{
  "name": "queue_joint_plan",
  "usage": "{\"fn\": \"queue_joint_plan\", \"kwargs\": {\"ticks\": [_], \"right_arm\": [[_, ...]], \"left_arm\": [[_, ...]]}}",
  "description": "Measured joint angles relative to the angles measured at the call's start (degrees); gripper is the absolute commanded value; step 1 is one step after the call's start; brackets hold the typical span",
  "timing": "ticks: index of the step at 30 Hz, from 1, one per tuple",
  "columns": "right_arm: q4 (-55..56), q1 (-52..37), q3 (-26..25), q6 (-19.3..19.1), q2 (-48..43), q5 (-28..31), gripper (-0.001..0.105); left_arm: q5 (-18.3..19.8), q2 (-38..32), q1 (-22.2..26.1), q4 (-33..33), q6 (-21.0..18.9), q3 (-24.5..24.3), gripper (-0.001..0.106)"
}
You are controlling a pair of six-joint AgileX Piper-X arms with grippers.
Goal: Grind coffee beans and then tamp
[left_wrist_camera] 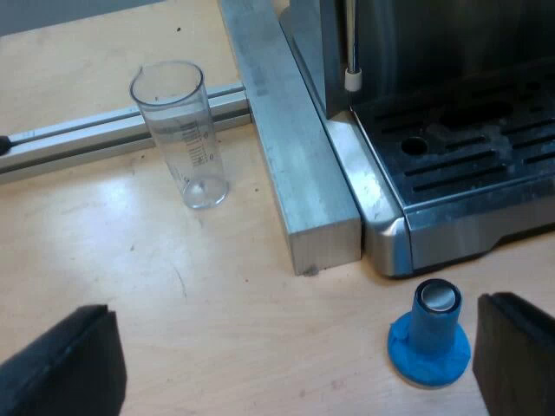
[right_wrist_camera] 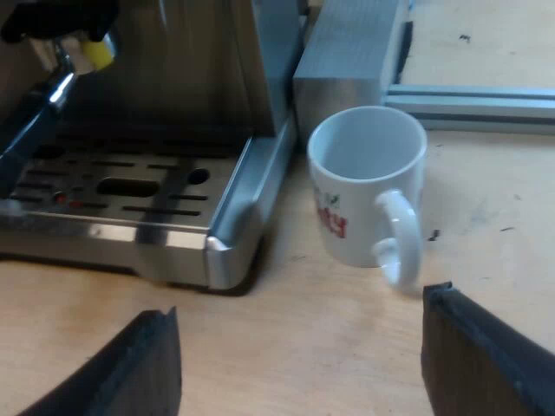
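Left gripper [left_wrist_camera: 295, 308] is released, jaws spread wide and holding nothing, low over the wooden table [left_wrist_camera: 217, 295]. Right gripper [right_wrist_camera: 301, 303] is the same: jaws wide apart, empty, hanging in front of the white mug [right_wrist_camera: 364, 186], which stands just beside the corner of the espresso machine [right_wrist_camera: 130, 199].

The piece I care about is the blue tamper [left_wrist_camera: 431, 334]. It stands upright on the table, flared base down, bright metal cap up, just off the front corner of the machine's drip tray [left_wrist_camera: 468, 165]. It sits between my left jaws but way off centre, almost against one finger [left_wrist_camera: 512, 355] and well apart from the other. So I reckon the wrist needs to slide across before I close, or that near finger nudges it first.

Handling-wise, I judge it rigid and probably dense for its bulk, nothing fragile about it. The blue skin looks grippy rather than slick, though I can't be sure. Best hold, I'd say, is across the straight stem above the flare, not the base, which would wedge the pads apart.

The measuring glass [left_wrist_camera: 182, 130] stands well clear beyond a metal block [left_wrist_camera: 295, 165], so it's not in my way.
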Motion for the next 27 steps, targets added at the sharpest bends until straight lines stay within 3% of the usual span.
{"fn": "queue_joint_plan", "kwargs": {"ticks": [6, 10, 20, 27], "right_arm": [[0.45, 0.0, -3.47, 0.0, 1.08, 0.43, 0.061], [0.42, 1.53, -7.44, 0.0, 4.63, 0.43, 0.061], [0.77, 7.23, -15.87, -3.19, 14.72, 0.21, 0.061], [3.16, 11.49, -18.6, -7.59, 21.07, -3.29, 0.061]], "left_arm": [[0.03, 0.0, -0.66, 0.0, -1.0, -2.05, 0.083], [0.03, 0.0, -3.51, -0.02, -1.06, -4.7, 0.083], [1.38, 4.9, -14.28, -0.74, -1.06, -8.12, 0.083], [5.67, 10.1, -21.65, -4.63, -1.06, -8.12, 0.083]]}}
